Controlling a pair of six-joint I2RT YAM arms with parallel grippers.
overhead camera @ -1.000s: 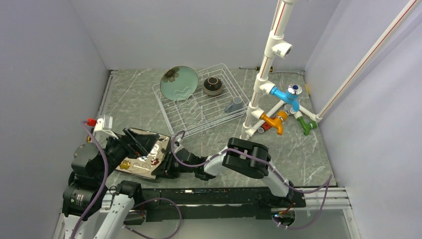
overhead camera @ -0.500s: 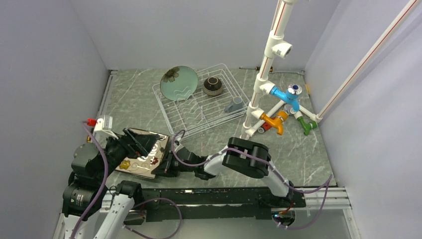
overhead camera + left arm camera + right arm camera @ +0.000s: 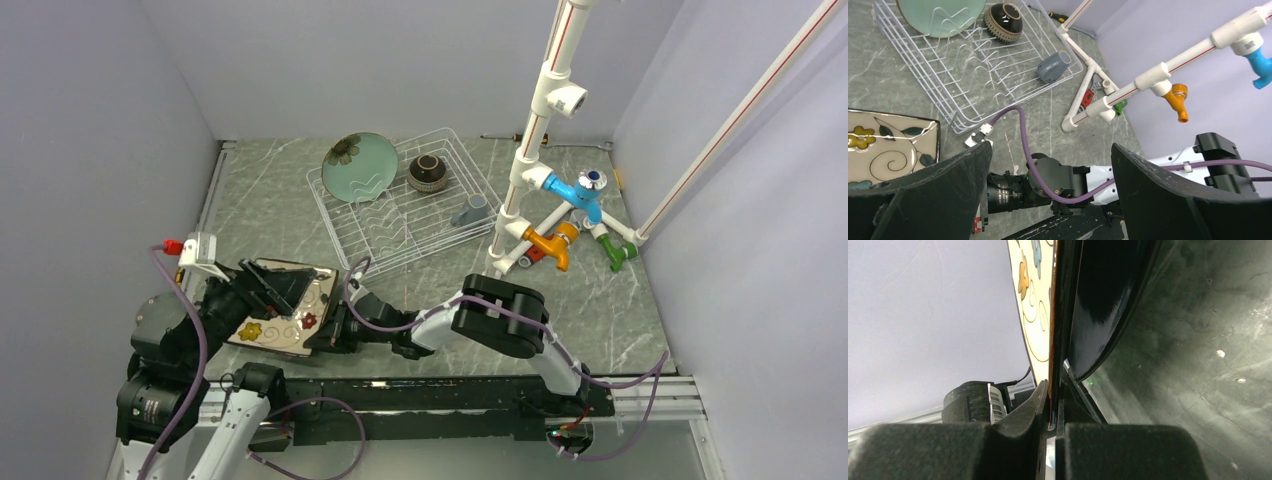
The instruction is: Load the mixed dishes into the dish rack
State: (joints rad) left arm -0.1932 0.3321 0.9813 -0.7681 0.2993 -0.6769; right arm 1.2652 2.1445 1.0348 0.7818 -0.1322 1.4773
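The cream floral square plate lies low and tilted at the near left, also in the left wrist view. My right gripper is shut on its right edge; the right wrist view shows the pads pinching the rim, with the dark glossy underside beside it. My left gripper is open and empty well above the plate. The white wire dish rack holds the pale green round plate, brown bowl and grey mug. The dark teal plate is out of view.
A white pipe stand with blue, orange and green fittings rises right of the rack, its feet on the marble top. Grey walls close in on three sides. My right arm's purple cable loops between plate and rack.
The cream plate has hardly moved, its floral face still showing. My left arm has drawn back slightly to the left, still open above it. The right gripper keeps its hold.
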